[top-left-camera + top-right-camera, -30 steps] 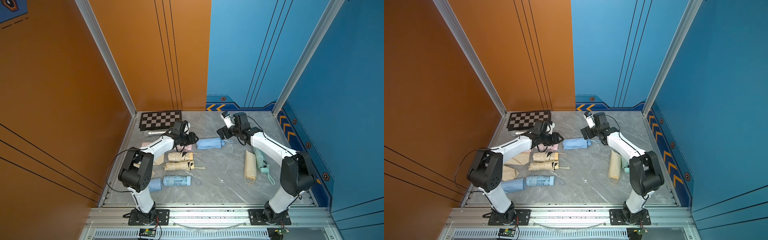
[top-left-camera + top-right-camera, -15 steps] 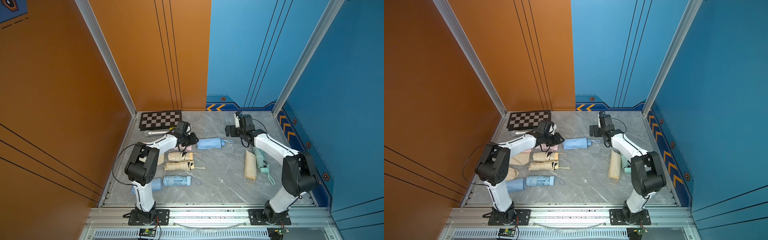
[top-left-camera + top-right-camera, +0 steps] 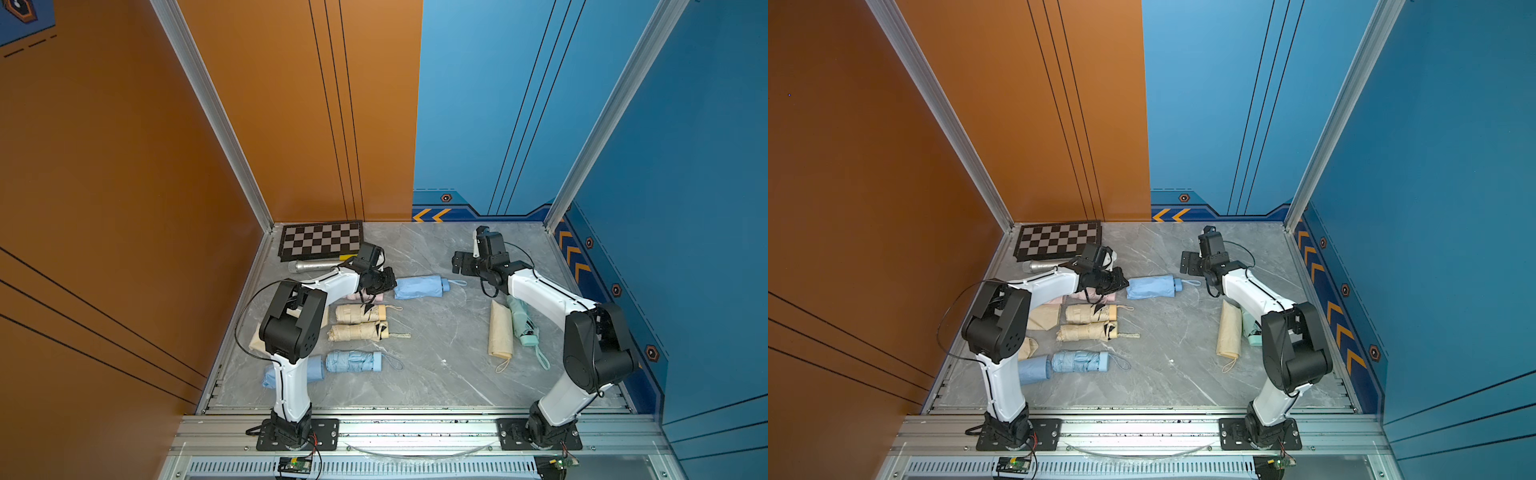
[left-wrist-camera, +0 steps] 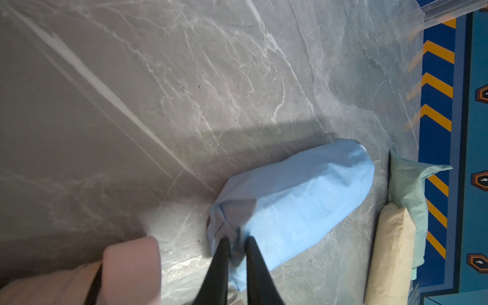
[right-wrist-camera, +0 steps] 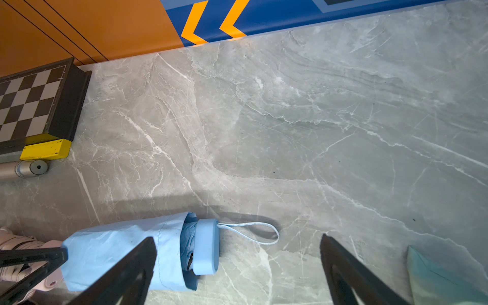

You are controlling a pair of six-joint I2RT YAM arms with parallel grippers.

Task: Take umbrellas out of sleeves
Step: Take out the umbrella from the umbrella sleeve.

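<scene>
Tool L [image 4: 237, 239] prob. pinching blue sleeve [image 4: 303, 200].

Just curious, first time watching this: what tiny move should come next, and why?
Probably the right gripper should drop onto the blue handle and close: it hangs open near it, while the left gripper pinches the blue sleeve at its closed end.

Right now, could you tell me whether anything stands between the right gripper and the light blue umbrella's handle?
Nothing visible does: the open right gripper hangs over the table beside the handle; only its cord lies between.
</scene>
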